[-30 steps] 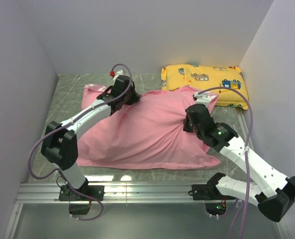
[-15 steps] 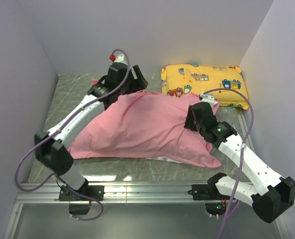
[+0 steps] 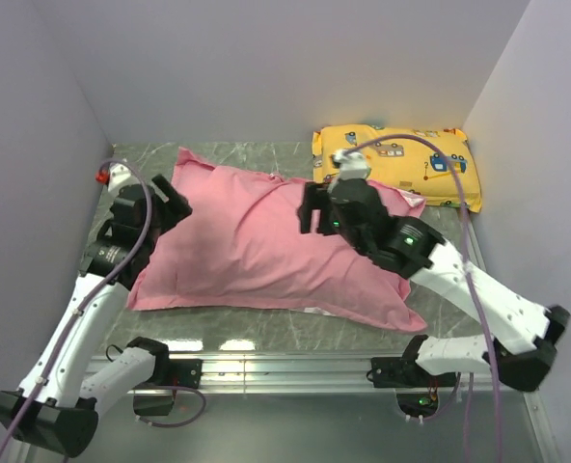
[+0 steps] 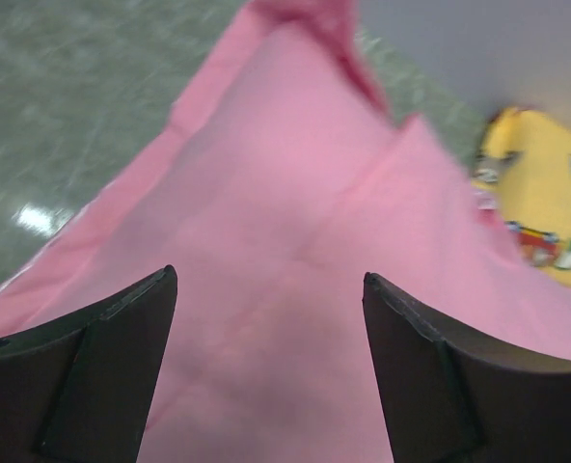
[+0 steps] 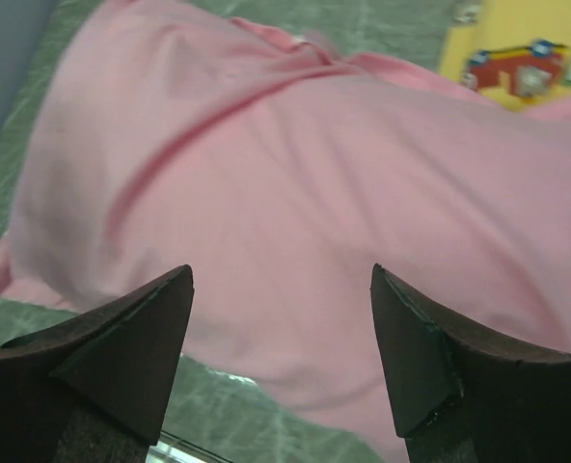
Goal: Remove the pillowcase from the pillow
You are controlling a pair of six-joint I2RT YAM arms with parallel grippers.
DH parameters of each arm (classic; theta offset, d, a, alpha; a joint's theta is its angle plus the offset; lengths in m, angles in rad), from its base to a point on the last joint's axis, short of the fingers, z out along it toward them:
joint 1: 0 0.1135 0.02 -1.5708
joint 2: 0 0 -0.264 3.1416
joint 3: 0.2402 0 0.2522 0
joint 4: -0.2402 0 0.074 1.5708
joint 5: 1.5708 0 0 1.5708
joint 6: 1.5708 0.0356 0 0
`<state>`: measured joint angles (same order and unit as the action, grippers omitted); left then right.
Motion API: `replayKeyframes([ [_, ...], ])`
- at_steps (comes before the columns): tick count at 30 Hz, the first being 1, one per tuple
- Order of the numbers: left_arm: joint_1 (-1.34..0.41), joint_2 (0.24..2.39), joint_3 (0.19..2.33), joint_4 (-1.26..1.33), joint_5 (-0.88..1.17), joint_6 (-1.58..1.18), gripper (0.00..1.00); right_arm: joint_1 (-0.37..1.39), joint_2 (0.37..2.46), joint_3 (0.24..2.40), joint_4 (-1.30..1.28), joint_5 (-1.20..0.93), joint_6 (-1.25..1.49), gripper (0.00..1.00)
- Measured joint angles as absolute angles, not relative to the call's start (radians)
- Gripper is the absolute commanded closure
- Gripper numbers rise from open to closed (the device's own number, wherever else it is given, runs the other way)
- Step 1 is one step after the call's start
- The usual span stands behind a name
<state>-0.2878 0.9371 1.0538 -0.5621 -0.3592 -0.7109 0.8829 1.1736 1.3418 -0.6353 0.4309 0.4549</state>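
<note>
Top external: we see a plump, matte pink pillowcase; left gripper at nine o'clock, right gripper overhead, both spread empty.

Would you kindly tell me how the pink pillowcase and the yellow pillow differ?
The pillowcase is plain pink; the yellow pillow is printed with cartoon vehicles. The pillowcase is larger than the yellow pillow. The pillowcase lies central, the yellow pillow in the far right corner. Both are soft rectangles lying flat.

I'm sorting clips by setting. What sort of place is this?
Likely a lab test cell, not a bedroom: plain walls enclose a marbled table, with robot arms bolted to a metal rail.
</note>
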Motion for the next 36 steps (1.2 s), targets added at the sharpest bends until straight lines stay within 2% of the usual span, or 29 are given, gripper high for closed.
replayKeyframes([
  [5, -0.158, 0.919, 0.874, -0.573, -0.282, -0.722, 0.18, 1.042, 1.472, 1.575, -0.629, 0.471, 0.439, 0.13],
  [10, -0.036, 0.926, 0.799, -0.540, -0.150, -0.725, 0.22, 1.124, 1.768, 1.811, -0.644, 0.480, 0.416, 0.13],
  [12, -0.014, 0.933, 0.783, -0.503, -0.096, -0.728, 0.24, 1.136, 1.854, 1.868, -0.648, 0.480, 0.410, 0.17],
  [14, -0.007, 0.941, 0.770, -0.472, -0.053, -0.728, 0.28, 1.136, 1.908, 1.884, -0.660, 0.490, 0.408, 0.32],
  [15, -0.006, 0.946, 0.764, -0.454, -0.033, -0.729, 0.39, 1.134, 1.925, 1.884, -0.673, 0.497, 0.408, 0.40],
  [16, -0.005, 0.952, 0.760, -0.440, -0.019, -0.733, 0.47, 1.131, 1.940, 1.884, -0.686, 0.504, 0.407, 0.57],
  [17, -0.005, 0.960, 0.757, -0.426, -0.008, -0.734, 0.70, 1.127, 1.950, 1.884, -0.696, 0.509, 0.402, 0.65],
  [18, -0.005, 0.970, 0.757, -0.416, 0.002, -0.740, 0.80, 1.122, 1.954, 1.880, -0.700, 0.512, 0.405, 0.71],
  [20, 0.007, 1.002, 0.757, -0.395, 0.024, -0.735, 0.91, 1.111, 1.949, 1.866, -0.703, 0.521, 0.414, 0.84],
  [21, 0.017, 1.018, 0.756, -0.385, 0.037, -0.738, 0.98, 1.106, 1.942, 1.857, -0.702, 0.527, 0.416, 0.87],
  [27, 0.086, 1.052, 0.756, -0.355, 0.113, -0.749, 0.99, 1.082, 1.810, 1.720, -0.705, 0.569, 0.441, 0.95],
  [36, 0.152, 1.058, 0.760, -0.358, 0.191, -0.746, 0.99, 0.941, 1.428, 1.312, -0.640, 0.579, 0.510, 1.00],
])
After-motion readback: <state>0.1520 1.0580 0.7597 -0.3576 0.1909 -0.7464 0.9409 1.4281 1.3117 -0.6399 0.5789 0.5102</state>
